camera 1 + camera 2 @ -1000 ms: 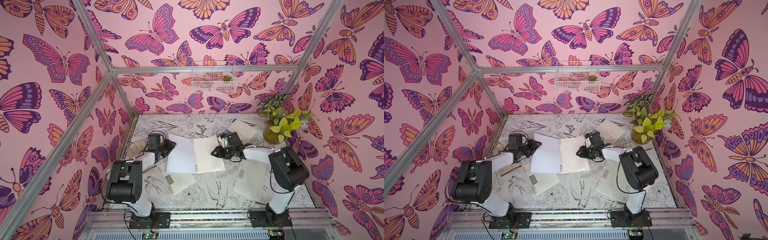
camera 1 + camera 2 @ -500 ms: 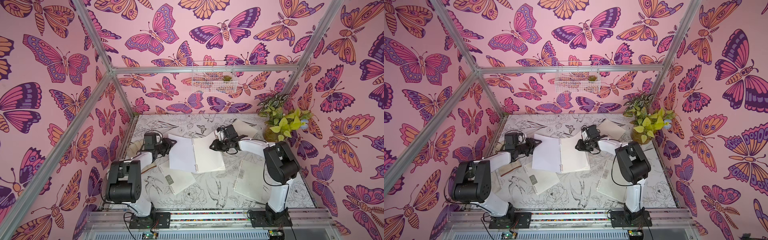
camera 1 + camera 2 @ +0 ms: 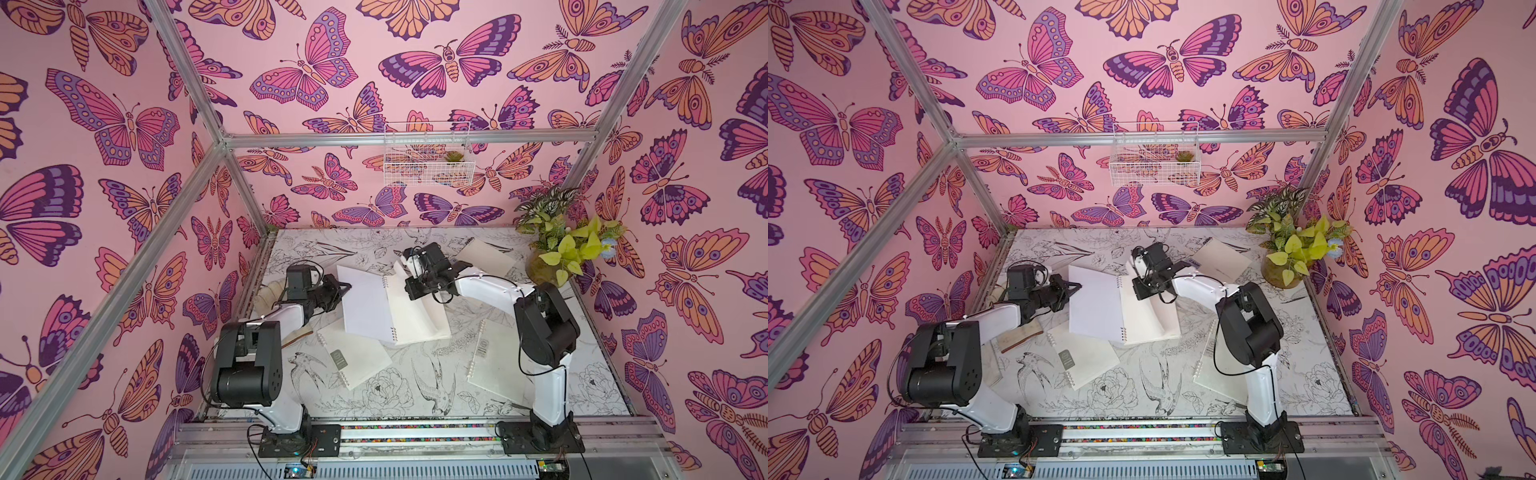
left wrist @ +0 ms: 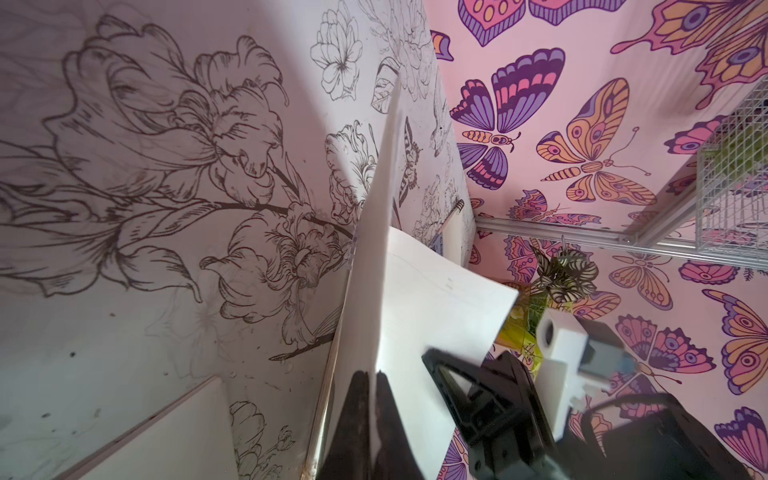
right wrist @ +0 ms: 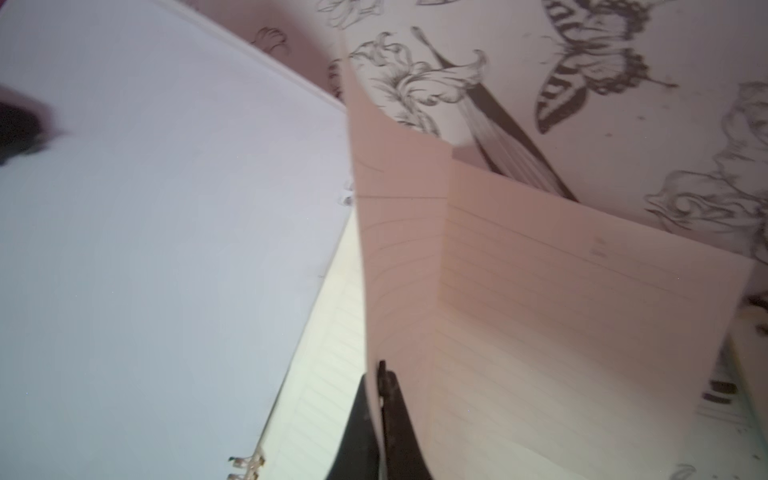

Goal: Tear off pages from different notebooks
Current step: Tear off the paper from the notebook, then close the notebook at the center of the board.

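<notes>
Both top views high above the table (image 3: 395,399), steeply downward; wrist views close against the shared open notebook (image 4: 415,299)

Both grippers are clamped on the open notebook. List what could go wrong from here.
1. The lifted page already shows a crease near the right gripper; a pull may rip it across there rather than at the rings.
2. The left gripper pinches only the outer edge of the left leaf; it could slip, or tear that leaf instead.
3. The open notebook overlaps a closed notebook; pulling may drag both.
</notes>
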Robot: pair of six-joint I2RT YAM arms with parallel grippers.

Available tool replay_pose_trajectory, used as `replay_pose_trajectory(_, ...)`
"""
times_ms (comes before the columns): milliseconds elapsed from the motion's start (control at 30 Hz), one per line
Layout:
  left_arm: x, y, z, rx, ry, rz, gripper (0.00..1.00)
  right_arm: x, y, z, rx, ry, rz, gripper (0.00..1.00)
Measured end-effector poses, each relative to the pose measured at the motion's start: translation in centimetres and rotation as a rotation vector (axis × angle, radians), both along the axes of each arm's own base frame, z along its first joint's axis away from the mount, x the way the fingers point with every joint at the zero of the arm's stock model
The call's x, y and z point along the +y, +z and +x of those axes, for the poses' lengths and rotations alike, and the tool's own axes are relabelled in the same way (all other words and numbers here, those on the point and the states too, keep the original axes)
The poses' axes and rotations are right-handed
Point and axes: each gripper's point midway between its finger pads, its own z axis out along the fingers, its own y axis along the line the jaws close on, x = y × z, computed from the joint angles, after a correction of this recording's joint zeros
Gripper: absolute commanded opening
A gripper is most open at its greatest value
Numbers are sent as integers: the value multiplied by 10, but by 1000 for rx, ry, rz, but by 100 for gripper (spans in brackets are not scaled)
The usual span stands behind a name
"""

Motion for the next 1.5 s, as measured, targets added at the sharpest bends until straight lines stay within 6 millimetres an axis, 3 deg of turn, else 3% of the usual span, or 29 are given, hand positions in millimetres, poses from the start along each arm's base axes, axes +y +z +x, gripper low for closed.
replay_pose_trajectory(200,7,-9,-4,29,52,20,0,53,7,-47,-174,255,-107,0)
replay_pose_trajectory(300,13,-11,-10,37,94,37,0,64,6,-69,-243,340,-125,0)
replay_pose_trajectory(467,21,-15,-18,58,154,57,0,52,4,-96,-303,408,-125,0)
replay_pose_trajectory(567,27,-18,-17,64,190,73,0,46,7,-122,-305,470,-85,0)
replay_pose_trajectory(767,35,-17,-12,56,246,94,0,56,28,-177,-309,620,25,0)
replay_pose_trajectory(900,35,-16,-11,48,248,95,0,55,51,-226,-257,742,146,0)
replay_pose_trajectory(1033,35,-19,-11,54,246,97,0,31,88,-268,-236,798,292,0)
replay_pose_trajectory(1133,37,-21,-8,57,250,108,0,11,118,-284,-254,796,391,0)
replay_pose_trajectory(1200,39,-19,-5,48,248,117,0,-2,138,-282,-267,761,469,0)
replay_pose_trajectory(1300,48,-14,0,38,250,144,0,-22,151,-247,-311,603,495,0)
replay_pose_trajectory(1400,68,-3,7,37,263,227,0,-43,137,-191,-305,362,424,0)
replay_pose_trajectory(1500,89,27,24,11,274,348,0,-71,107,-133,-221,120,372,0)
